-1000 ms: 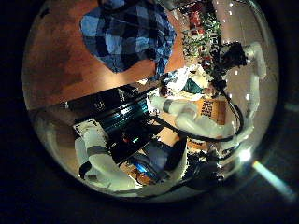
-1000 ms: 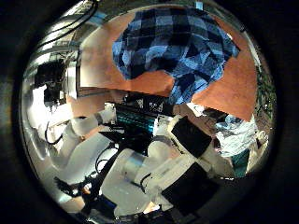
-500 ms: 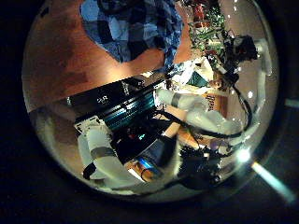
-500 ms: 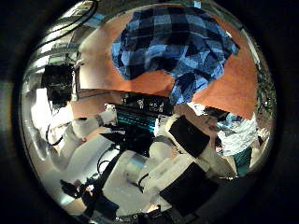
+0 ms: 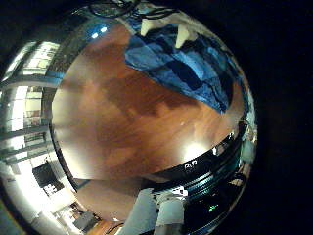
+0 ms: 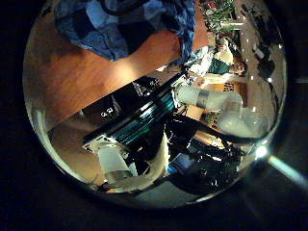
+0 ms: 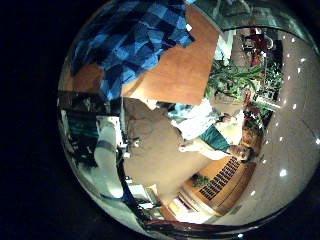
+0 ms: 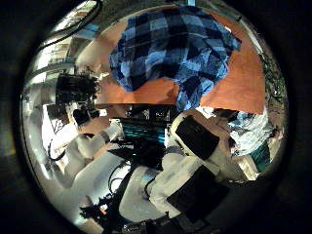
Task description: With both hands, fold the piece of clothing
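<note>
Palm views only; no outside view is given, so colours are left unnamed.

**Right hand.** None of its fingers can be made out for certain in its two palm views, so whether it is spread or curled cannot be told. Facing this palm, and filling much of the thumb-side view, lies the checked garment (image 8: pixel 175 51), spread in a rumpled, uneven heap on the wooden table (image 8: pixel 244 93); one corner of it hangs over the table's edge towards the arms. The palm appears to be held clear above the cloth, touching nothing.

**Left hand.** Two pale fingertips (image 5: pixel 182 34) show at the edge of the little-finger-side view, over the near border of the garment (image 5: pixel 186 67); contact cannot be confirmed, nor can its state. Bare table (image 5: pixel 127 117) occupies most of the view beyond.

**Progress (judgement).** No clean fold line is visible and the cloth is bunched, so the fold appears hardly begun: both hands have yet to take hold.
</note>
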You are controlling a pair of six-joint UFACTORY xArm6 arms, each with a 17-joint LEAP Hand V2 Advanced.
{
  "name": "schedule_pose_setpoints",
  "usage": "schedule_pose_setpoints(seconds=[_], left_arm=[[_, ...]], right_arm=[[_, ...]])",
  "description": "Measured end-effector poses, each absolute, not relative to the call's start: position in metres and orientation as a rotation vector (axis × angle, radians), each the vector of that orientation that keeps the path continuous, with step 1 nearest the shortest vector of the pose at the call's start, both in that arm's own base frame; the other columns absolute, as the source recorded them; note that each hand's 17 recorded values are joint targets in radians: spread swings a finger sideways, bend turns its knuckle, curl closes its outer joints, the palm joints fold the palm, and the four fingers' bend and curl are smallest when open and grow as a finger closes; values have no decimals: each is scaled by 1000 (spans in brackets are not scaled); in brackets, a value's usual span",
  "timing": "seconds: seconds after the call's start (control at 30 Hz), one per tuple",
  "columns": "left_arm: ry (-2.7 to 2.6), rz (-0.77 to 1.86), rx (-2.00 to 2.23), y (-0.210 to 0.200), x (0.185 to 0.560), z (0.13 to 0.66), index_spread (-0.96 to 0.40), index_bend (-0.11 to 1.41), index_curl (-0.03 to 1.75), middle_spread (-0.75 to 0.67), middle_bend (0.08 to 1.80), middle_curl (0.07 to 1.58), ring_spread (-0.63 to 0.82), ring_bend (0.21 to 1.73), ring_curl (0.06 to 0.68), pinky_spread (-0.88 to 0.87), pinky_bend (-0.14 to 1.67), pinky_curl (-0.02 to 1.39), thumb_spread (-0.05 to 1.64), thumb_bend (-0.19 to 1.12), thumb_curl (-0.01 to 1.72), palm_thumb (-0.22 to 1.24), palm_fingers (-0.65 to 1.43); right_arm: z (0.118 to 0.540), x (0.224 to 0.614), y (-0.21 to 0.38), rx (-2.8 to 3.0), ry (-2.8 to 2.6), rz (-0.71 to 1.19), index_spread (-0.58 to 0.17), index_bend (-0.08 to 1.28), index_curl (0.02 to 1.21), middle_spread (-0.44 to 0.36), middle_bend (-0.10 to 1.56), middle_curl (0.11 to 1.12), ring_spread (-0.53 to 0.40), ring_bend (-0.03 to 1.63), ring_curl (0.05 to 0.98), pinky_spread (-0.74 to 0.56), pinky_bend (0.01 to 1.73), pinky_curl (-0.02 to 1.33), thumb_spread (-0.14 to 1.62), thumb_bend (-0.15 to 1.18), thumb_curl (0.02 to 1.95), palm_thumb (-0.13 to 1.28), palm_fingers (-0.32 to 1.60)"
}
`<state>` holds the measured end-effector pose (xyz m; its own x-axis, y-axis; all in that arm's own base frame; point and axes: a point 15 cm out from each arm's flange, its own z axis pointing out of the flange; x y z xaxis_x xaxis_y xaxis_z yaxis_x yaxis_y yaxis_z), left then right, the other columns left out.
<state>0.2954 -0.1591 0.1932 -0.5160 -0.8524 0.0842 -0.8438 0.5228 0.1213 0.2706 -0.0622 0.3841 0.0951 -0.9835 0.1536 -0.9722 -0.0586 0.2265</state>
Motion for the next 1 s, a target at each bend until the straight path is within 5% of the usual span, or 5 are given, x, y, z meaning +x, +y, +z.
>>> schedule_pose_setpoints(seconds=[0.57,0.63,0.73,0.8,1.0], left_arm=[[-2770,-192,1380,-173,334,117,-150,154,345,62,200,315,363,494,233,393,250,310,928,-22,314,246,180],[-2771,-198,1394,-174,336,108,-163,176,346,-20,309,342,252,521,234,309,210,297,925,-17,320,276,356],[-2782,-178,1423,-175,345,105,-255,240,370,-202,589,394,-58,626,228,2,283,282,938,2,336,366,1026],[-2797,-146,1452,-177,354,107,-330,319,426,-278,698,479,-226,753,303,-169,354,332,959,15,348,444,1238],[-2788,-127,1543,-156,379,124,-492,614,594,-401,904,632,-422,1035,442,-479,737,499,1020,48,410,653,1302]], right_arm=[[392,266,-62,2096,-1984,-28,-345,174,320,-2,192,332,141,326,239,348,252,290,1289,-13,345,613,268],[393,265,-62,2094,-1984,-26,-345,176,320,-2,192,332,140,330,239,347,246,290,1290,-13,344,613,275],[393,265,-63,2095,-1981,-27,-347,173,319,-2,189,331,136,329,239,350,254,292,1290,-13,342,613,279],[393,265,-63,2099,-1976,-26,-349,176,321,-2,194,331,128,329,239,351,249,291,1290,-13,341,613,288],[396,262,-64,2100,-1978,-20,-353,177,323,-8,195,334,121,323,238,352,241,290,1290,-14,342,610,298]])
